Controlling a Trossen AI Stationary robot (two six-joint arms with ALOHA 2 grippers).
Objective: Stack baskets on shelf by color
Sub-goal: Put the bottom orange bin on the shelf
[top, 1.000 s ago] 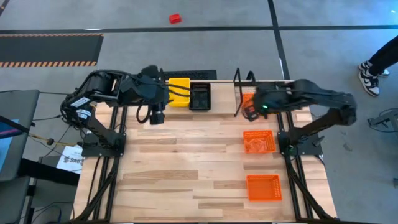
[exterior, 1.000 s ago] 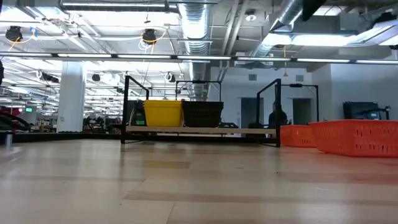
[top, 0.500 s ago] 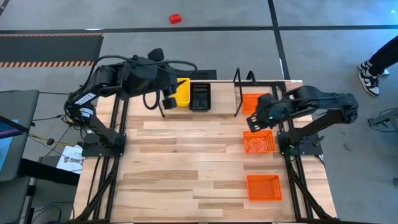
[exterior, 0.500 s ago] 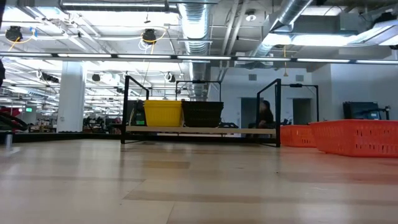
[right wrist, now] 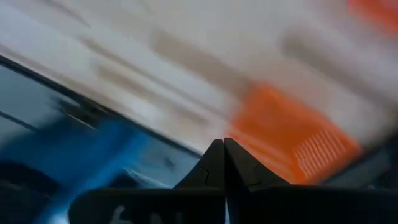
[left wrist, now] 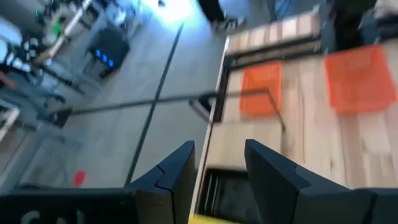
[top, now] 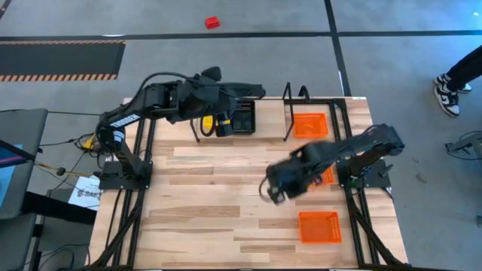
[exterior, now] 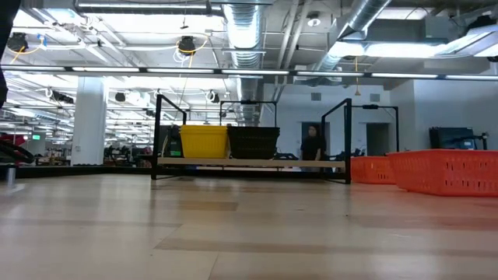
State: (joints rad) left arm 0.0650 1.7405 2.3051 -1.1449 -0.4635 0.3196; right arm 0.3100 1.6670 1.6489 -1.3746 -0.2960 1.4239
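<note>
The shelf point(top: 267, 128) stands along the table's far edge, and a yellow basket point(exterior: 204, 141) and a black basket point(exterior: 253, 142) sit side by side on its board. My left gripper point(top: 224, 125) hovers open over the two and covers most of the yellow one. Three orange baskets rest on the table: one point(top: 309, 124) just right of the shelf's right hoop, one point(top: 325, 175) partly under my right arm, one point(top: 318, 226) toward the near edge. My right gripper point(top: 272, 191) hangs shut and empty above the middle of the table, blurred.
Bare wood fills the table's left and middle point(top: 203, 203). The shelf's board is bare between the black basket and the right hoop point(top: 289, 113). A person point(exterior: 312, 145) stands in the room beyond the table, and a shoe point(top: 446, 94) shows at the far right on the floor.
My left gripper has moved along the far edge toward the table's right, from left of the shelf to above the yellow basket. My right gripper has swung away from the orange basket beside the shelf, toward the near edge and the table's middle, tipping downward. That basket now lies uncovered.
</note>
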